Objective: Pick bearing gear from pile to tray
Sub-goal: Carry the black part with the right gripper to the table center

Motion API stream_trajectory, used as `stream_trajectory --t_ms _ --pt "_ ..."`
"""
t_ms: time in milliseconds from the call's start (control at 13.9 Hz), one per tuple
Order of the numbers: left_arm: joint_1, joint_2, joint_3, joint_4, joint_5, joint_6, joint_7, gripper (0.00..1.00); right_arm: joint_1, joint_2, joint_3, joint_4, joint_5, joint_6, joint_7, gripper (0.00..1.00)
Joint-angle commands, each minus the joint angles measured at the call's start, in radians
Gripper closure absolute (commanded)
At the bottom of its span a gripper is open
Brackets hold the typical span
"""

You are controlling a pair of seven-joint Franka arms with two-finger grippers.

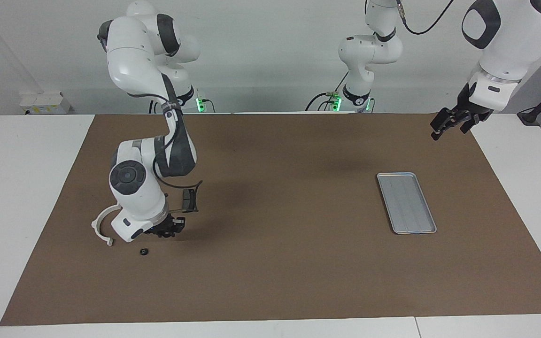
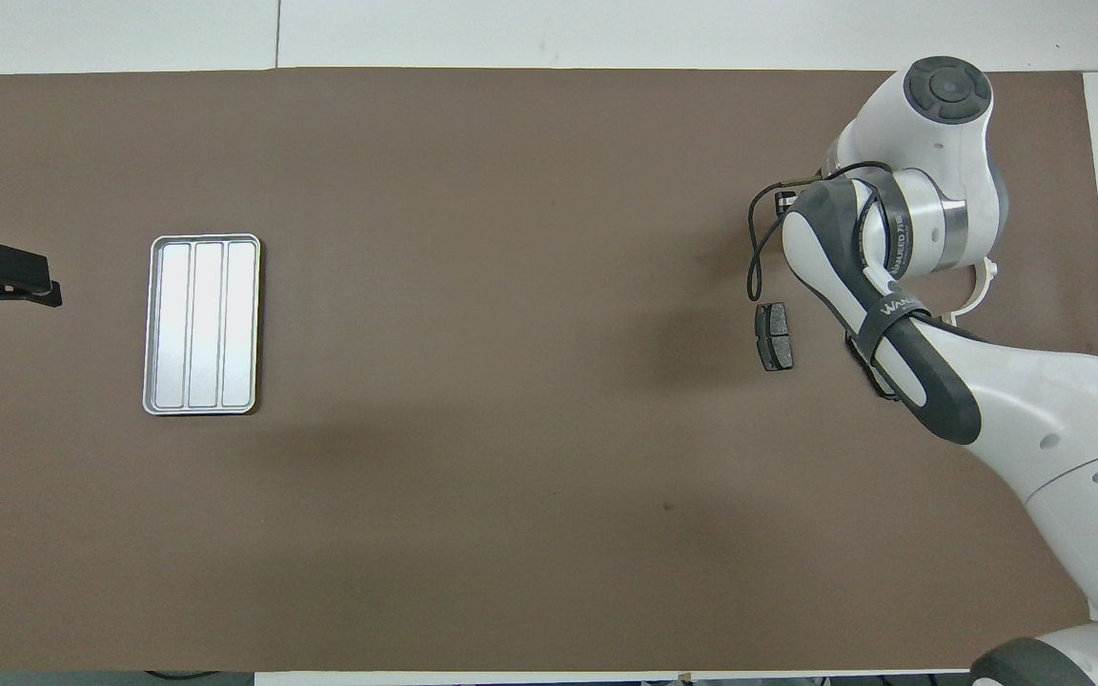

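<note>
The pile lies toward the right arm's end of the table: a white arc bracket [image 1: 98,226], a dark brake pad [image 1: 187,200] and a small black round bearing gear [image 1: 144,252] on the mat. My right gripper [image 1: 169,231] hangs just above the mat over the pile, beside that loose gear, with its fingers drawn together on a small dark piece that I take for another bearing gear. The silver tray [image 1: 406,203] sits bare toward the left arm's end. My left gripper [image 1: 445,126] waits open in the air, over the mat's edge past the tray.
A brown mat [image 1: 275,263] covers the table. In the overhead view the right arm covers most of the pile, leaving the brake pad [image 2: 775,336] and a tip of the bracket [image 2: 986,282] showing. A black cable loops from the right wrist over the brake pad.
</note>
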Motion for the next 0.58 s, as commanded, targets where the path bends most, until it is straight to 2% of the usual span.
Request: stream_trajectory --t_ms 0,216,503 --pt "0.005 -0.021 -0.004 -0.021 0.001 0.011 0.01 0.0 0.063 -0.064 0.03 0.076 0.042 -0.182 0.167 1.0" --pt "0.004 -0.02 -0.004 -0.021 0.001 0.011 0.01 0.0 0.182 -0.071 0.053 0.175 0.088 -0.291 0.471 1.0" --pt "0.005 -0.02 -0.004 -0.021 0.001 0.011 0.01 0.0 0.378 -0.074 0.064 0.201 0.118 -0.227 0.9 1.0"
